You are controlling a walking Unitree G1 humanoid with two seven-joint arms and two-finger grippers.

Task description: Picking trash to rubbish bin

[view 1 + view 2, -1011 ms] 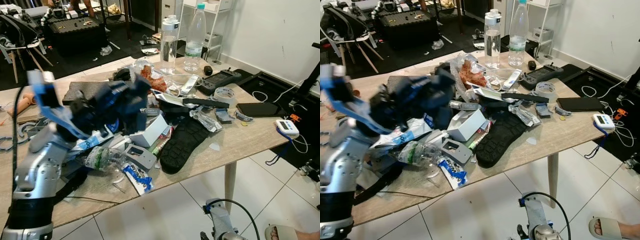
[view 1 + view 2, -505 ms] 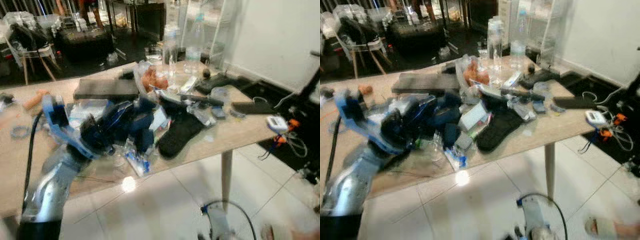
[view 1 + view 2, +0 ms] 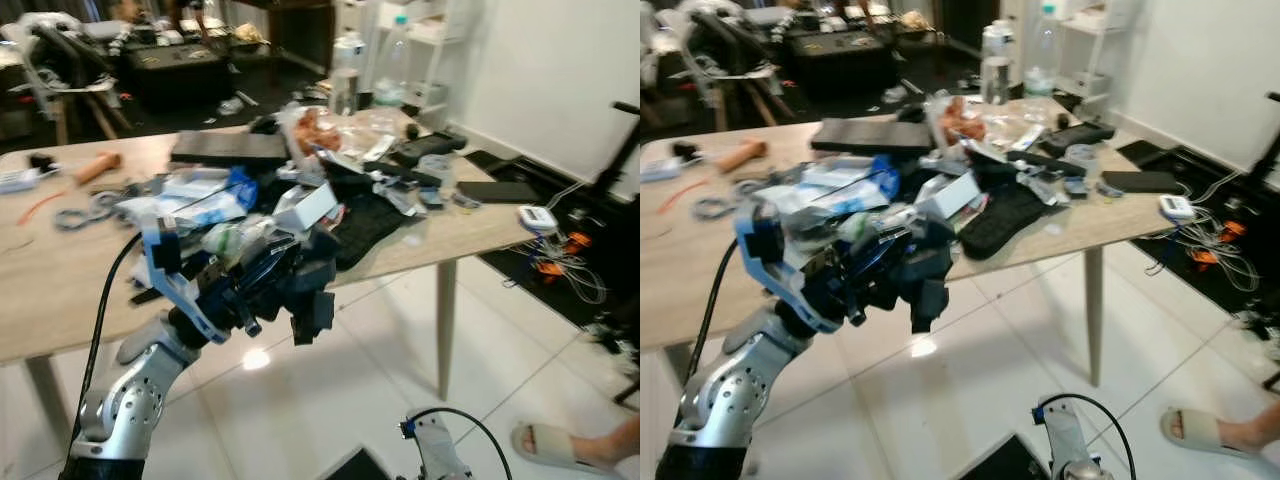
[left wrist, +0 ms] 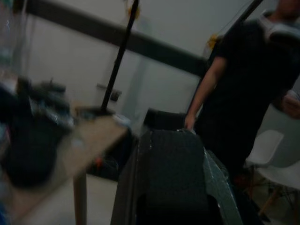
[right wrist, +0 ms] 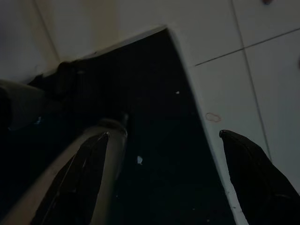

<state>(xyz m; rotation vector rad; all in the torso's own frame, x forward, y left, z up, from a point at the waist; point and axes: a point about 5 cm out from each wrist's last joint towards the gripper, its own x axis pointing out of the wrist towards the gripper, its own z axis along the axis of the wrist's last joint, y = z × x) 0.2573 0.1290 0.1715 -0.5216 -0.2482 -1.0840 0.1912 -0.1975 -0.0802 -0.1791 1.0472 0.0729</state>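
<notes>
Nothing is seen between the closed fingers of the left gripper (image 3: 285, 290), centre-left of frame, off the cluttered table's (image 3: 60, 290) front edge. A crumpled plastic bottle lies among the clutter. The right gripper (image 5: 164, 178) hangs wide apart over a dark mat (image 5: 154, 93).

Left arm is up in the lower left of the head view, silver forearm angling up toward the middle, blue bracket on the wrist. Left gripper (image 3: 300, 290) sits mid-frame, its black fingers closed together with nothing seen between them. Right arm hangs low at the bottom centre, and the right gripper (image 5: 164, 159) has its fingers (image 5: 253, 164) spread wide.
</notes>
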